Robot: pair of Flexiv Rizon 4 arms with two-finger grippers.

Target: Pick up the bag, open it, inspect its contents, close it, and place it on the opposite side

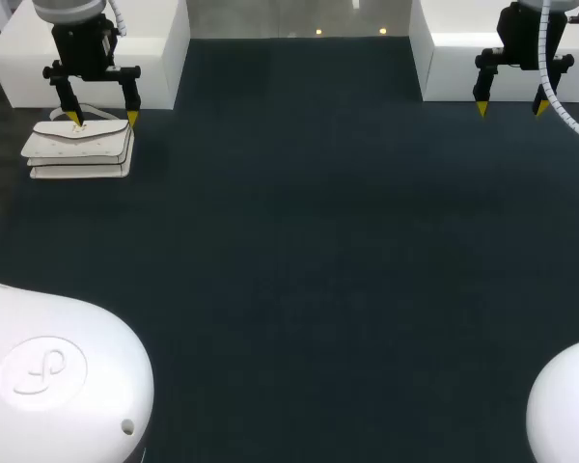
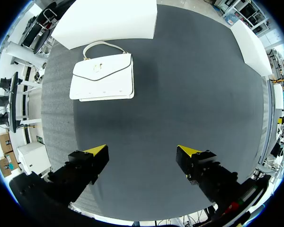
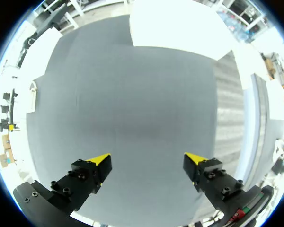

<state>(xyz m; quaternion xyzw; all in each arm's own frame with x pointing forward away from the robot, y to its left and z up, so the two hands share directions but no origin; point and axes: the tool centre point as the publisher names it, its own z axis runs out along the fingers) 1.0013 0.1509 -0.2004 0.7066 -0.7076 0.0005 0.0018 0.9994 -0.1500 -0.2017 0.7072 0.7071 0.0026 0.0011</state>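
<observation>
A white handbag (image 1: 77,147) with a short handle and a gold ring clasp lies flat, flap shut, on the dark mat at the far left. My left gripper (image 1: 103,118) hangs open high above the mat, short of the bag. In the left wrist view the handbag (image 2: 104,75) lies ahead of the left gripper (image 2: 142,153), off toward one finger's side, with nothing between the fingers. My right gripper (image 1: 510,108) stands open and empty over the far right of the mat. The right wrist view shows the right gripper (image 3: 146,161) over bare mat, with the handbag (image 3: 32,97) a small white shape far off.
A white block (image 1: 154,48) stands behind the bag at the back left, and another white block (image 1: 454,68) at the back right. The dark mat (image 1: 299,241) stretches between them. My arms' white bases (image 1: 58,376) fill the near corners.
</observation>
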